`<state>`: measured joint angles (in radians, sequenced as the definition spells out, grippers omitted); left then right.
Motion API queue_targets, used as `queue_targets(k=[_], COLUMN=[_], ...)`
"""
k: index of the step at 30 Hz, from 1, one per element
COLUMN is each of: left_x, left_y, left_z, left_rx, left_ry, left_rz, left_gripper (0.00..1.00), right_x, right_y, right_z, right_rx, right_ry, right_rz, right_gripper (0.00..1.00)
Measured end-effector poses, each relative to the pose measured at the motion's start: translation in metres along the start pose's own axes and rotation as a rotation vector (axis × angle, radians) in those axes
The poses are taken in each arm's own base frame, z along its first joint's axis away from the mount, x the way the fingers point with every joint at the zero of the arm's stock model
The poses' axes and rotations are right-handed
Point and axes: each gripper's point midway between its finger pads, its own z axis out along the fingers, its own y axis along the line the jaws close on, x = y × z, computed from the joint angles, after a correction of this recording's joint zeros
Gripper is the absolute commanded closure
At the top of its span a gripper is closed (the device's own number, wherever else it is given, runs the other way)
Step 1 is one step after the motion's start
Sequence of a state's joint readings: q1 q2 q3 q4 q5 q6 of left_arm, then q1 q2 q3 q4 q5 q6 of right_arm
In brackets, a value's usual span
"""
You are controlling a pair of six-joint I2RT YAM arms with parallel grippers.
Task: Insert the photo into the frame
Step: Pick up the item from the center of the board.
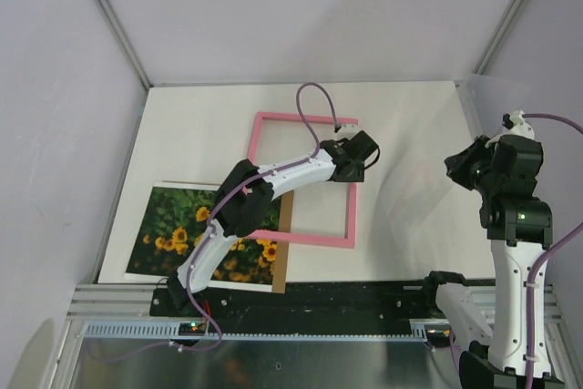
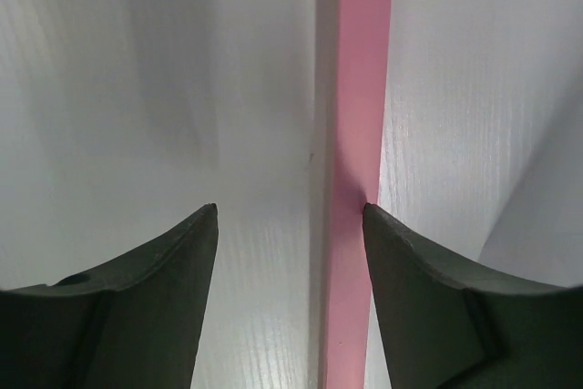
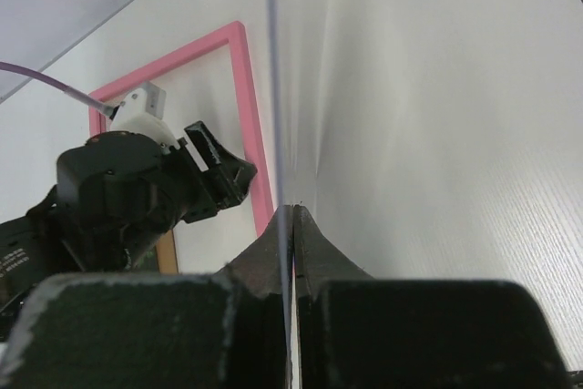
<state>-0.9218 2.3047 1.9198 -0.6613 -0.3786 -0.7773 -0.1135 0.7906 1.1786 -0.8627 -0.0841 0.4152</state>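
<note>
Left gripper [image 2: 290, 216], jaws apart, straddles the right rail of the pink frame [image 1: 305, 238] on the surface [image 1: 410, 134]; right gripper [image 3: 293, 211] is closed. The photo [image 1: 173, 220] lies near-left. An off-centre pinch could skid the frame.

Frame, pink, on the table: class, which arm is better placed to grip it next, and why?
Left. The left gripper hangs open over the right rail of the frame, which runs between its jaws. The right gripper is shut, off to the frame's right.
</note>
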Motion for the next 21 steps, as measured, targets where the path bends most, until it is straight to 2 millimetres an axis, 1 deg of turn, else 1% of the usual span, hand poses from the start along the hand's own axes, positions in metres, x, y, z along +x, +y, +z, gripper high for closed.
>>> queue_targets(k=[2,7,14,18,20,21], left_x=[0.004,0.005,0.017,0.017,0.016,0.015], left_y=[-0.003,-0.012,-0.016,-0.019,-0.022,-0.023], left_z=[0.002,0.003,0.017,0.017,0.019,0.019], left_rx=[-0.011,-0.019,-0.040,-0.041,-0.037,-0.033], left_ry=[-0.006,-0.033,-0.034,-0.041,-0.043,-0.044], left_rz=[0.004,0.012,0.039,0.049,0.052,0.051], left_gripper=[0.34,0.38,0.45,0.55,0.62,0.67], right_x=[0.000,0.000,0.000,0.000,0.000,0.000], right_y=[0.000,0.000,0.000,0.000,0.000,0.000], right_z=[-0.001,-0.002,-0.002,-0.002,-0.002,-0.002], right_rx=[-0.001,-0.003,-0.003,-0.003,-0.003,-0.004], right_ry=[-0.002,-0.003,-0.004,-0.004,-0.004,-0.004], right_rz=[-0.002,-0.003,-0.007,-0.007,-0.007,-0.008], right_gripper=[1.00,1.00,1.00,1.00,1.00,1.00])
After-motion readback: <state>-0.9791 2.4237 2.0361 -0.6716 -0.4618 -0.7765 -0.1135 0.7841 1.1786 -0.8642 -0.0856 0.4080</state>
